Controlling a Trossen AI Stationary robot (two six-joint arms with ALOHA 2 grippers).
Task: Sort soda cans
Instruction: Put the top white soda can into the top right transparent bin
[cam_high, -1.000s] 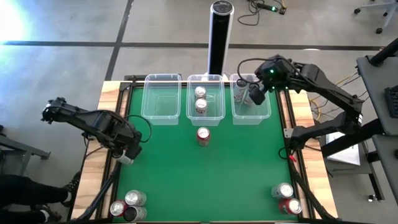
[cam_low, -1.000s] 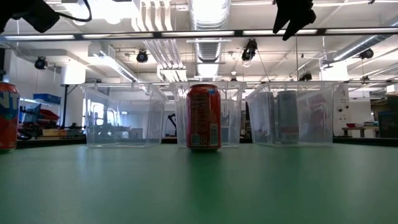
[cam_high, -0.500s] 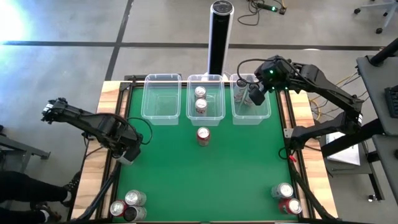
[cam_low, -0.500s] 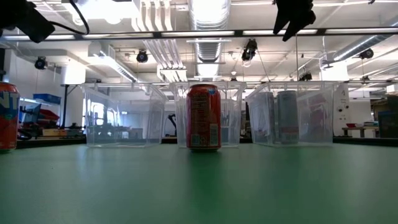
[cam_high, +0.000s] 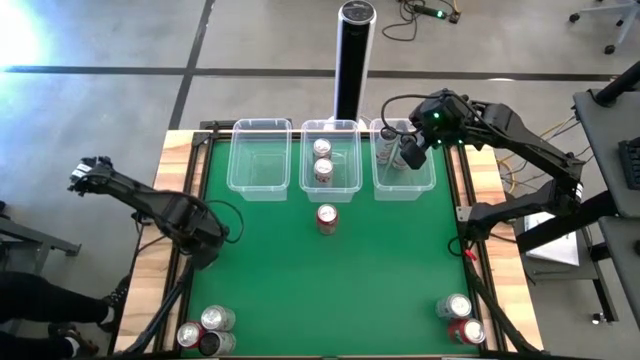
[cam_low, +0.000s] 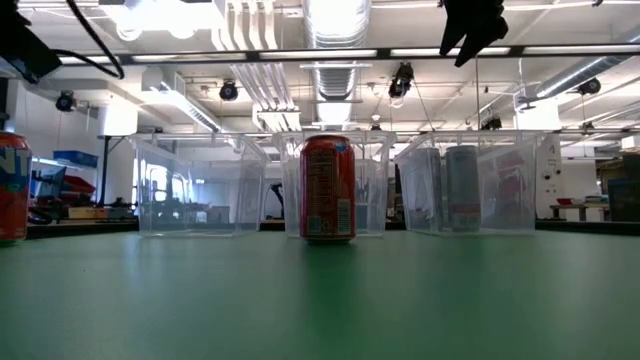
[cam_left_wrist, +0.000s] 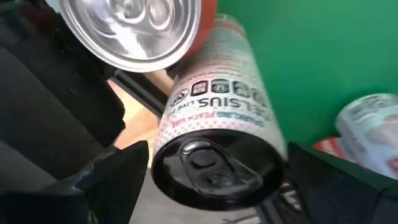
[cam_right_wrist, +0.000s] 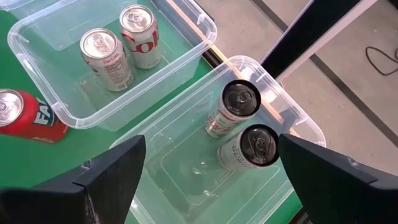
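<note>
Soda cans stand in groups. Three cluster at the near left corner; the left wrist view shows a white, black-topped one beside a silver-topped one. My left gripper hangs open above the table's left side, aimed at that cluster, its fingers apart and touching nothing. A red can stands mid-table. Two cans stand in the middle tub. Two dark-topped cans sit in the right tub. My right gripper hovers open over it.
The left tub holds nothing. Two more cans stand at the near right corner. A tall black post rises behind the middle tub. A red can shows at the low view's left edge. Green mat lies bare between tubs and near cans.
My left gripper has shifted toward the table's left edge and turned, sliding almost out of the low view's top left corner. The right arm and all cans have kept still.
</note>
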